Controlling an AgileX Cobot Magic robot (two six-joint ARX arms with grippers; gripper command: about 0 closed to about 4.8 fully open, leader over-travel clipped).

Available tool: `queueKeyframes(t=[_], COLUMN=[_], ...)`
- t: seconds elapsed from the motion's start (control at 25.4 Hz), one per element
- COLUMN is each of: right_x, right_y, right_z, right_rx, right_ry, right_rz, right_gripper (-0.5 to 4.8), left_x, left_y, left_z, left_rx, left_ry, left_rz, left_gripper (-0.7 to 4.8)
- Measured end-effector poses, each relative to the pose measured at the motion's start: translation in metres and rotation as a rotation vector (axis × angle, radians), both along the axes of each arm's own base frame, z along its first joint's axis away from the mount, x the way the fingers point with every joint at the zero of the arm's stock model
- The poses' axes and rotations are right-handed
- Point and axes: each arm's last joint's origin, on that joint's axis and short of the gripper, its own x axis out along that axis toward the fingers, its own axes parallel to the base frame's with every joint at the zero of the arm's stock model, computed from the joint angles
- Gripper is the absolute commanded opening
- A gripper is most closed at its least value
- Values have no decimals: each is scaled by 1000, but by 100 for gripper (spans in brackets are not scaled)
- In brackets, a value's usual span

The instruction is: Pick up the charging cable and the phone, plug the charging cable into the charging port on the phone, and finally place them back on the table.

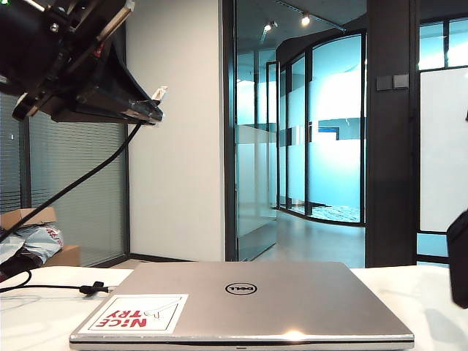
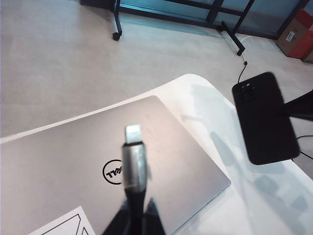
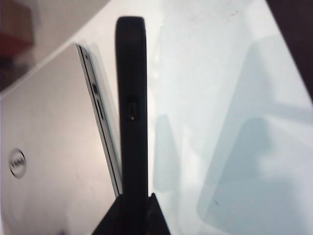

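Exterior view: left gripper (image 1: 150,110) at upper left pinches the charging cable (image 1: 80,179) near its plug; silver Dell laptop (image 1: 248,303) lies closed on the table (image 1: 409,292); left wrist view: plug tip (image 2: 133,134) sticks out at centre, the phone (image 2: 264,120) hangs at right above the table; right wrist view: right gripper (image 3: 132,218) clamps the phone edge-on at centre, port visible.

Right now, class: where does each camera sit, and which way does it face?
Exterior view: low at table level, facing the glass office; left gripper raised.
Left wrist view: looks down past its silver-tipped black charging cable.
Right wrist view: looks along the gripped matte black phone.
All share the silver Dell laptop.
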Motion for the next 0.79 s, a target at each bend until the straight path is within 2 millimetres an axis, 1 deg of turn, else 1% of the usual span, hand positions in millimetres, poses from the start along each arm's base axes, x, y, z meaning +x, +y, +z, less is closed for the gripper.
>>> queueKeyframes(t=[0.16, 0.32, 0.39, 0.55, 0.63, 0.67, 0.71, 0.79], right_x=[2, 1, 1, 0, -1, -1, 0, 1], right_y=[7, 24, 30, 42, 46, 50, 52, 53], right_z=[18, 24, 22, 12, 6, 0, -6, -9], right_rx=[-75, -194, -244, -323, -360, -388, -398, -401], right_ry=[82, 174, 215, 303, 350, 393, 430, 447], right_rz=[99, 210, 231, 269, 288, 306, 320, 327], right_gripper=[-7, -7, -7, -7, -7, -7, -7, -5], left_x=[0, 0, 0, 0, 0, 0, 0, 0], left_y=[0, 0, 0, 0, 0, 0, 0, 0], left_z=[0, 0, 0, 0, 0, 0, 0, 0], left_rx=[0, 1, 0, 1, 1, 2, 2, 3], left_ry=[0, 1, 1, 1, 2, 2, 3, 3], left_rz=[0, 0, 0, 0, 0, 0, 0, 0], left_gripper=[-6, -6, -6, -6, -6, -6, -6, -6])
